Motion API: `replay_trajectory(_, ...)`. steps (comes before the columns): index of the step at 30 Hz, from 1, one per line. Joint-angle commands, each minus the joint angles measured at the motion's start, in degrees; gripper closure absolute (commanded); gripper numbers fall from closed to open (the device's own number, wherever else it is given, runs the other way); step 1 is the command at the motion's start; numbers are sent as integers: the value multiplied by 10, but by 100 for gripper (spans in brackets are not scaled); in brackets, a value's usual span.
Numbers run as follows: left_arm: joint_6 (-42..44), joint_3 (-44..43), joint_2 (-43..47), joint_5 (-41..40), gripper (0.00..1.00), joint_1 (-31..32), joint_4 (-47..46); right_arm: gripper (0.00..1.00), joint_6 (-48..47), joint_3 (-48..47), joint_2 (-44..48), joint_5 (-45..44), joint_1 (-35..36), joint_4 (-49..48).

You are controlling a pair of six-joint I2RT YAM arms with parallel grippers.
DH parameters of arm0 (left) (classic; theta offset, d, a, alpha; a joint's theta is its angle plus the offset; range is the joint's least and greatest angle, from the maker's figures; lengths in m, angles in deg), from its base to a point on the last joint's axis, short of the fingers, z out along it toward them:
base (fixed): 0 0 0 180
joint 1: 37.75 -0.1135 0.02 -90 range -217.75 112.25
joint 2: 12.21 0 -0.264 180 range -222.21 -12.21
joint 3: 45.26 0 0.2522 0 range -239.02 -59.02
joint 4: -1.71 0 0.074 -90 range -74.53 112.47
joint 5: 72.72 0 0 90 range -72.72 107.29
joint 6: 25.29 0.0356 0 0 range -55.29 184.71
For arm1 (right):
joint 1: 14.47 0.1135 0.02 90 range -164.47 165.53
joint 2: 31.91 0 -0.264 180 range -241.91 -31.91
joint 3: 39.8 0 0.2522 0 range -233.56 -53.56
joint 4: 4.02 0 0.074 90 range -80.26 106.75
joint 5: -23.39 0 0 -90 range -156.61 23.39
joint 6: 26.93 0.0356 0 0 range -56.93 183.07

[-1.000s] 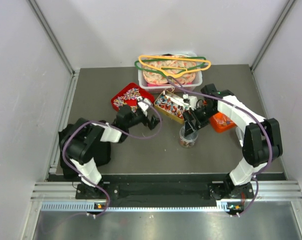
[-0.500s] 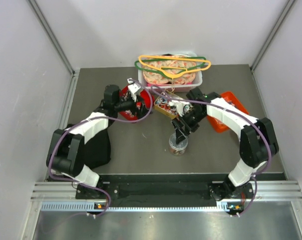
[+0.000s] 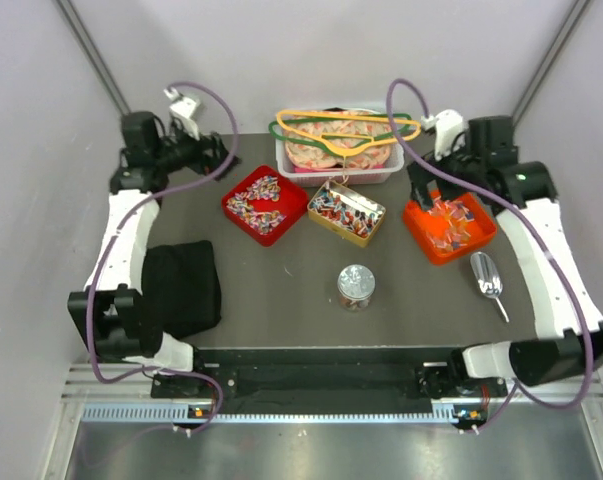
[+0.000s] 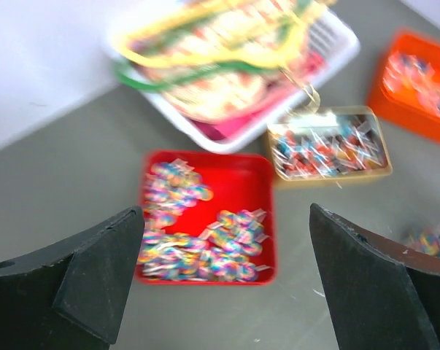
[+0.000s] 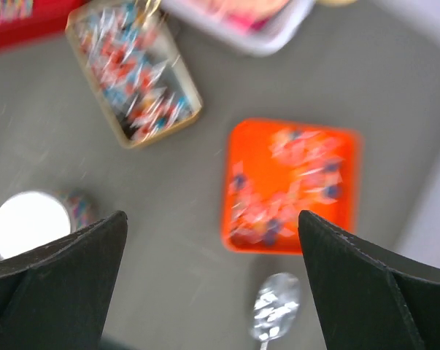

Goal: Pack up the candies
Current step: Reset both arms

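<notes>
The candies (image 3: 259, 196) lie in three open trays on the dark worktop (image 3: 281, 290). One speckled heap is in a red tray (image 3: 295, 198), a second in a gold tray (image 3: 317, 220) just beside it, and a third in an orange tray (image 3: 436, 252) further right. My left hand (image 4: 223, 240) is raised at the far left, above and to the left of the red tray, which shows between its fingers in the wrist view. Its fingers are spread wide, and it grips and touches nothing. My right hand (image 5: 211, 219) hangs above the far side of the orange tray, likewise spread wide and empty. A lidded jar (image 3: 355, 286) stands upright nearer the front, with coloured sweets showing through its side. A metal spoon (image 3: 488, 276) lies near the orange tray. A white basket (image 3: 391, 165) topped with hangers (image 3: 346, 128) sits behind the trays, and a black cloth (image 3: 181, 288) lies at left.
</notes>
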Motion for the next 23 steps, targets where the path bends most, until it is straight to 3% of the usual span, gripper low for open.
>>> replay_trajectory(1, -26, -108, 0, -5, 1, -62, 114, 1, -18, -82, 65, -134, -4, -25)
replay_trajectory(5, -40, -231, -20, 3, 1, -122, 165, 1, -30, -124, 106, -233, -3, -115)
replay_trajectory(8, -61, -286, -23, 18, 1, -174, 179, 1, -23, -201, 88, -264, -4, -116)
replay_trajectory(12, -84, -301, -11, 38, 1, -227, 164, 1, -30, -221, 102, -251, -3, -142)
replay_trajectory(23, -131, -324, -14, 49, 1, -239, 140, 1, -42, -233, 122, -234, -3, -157)
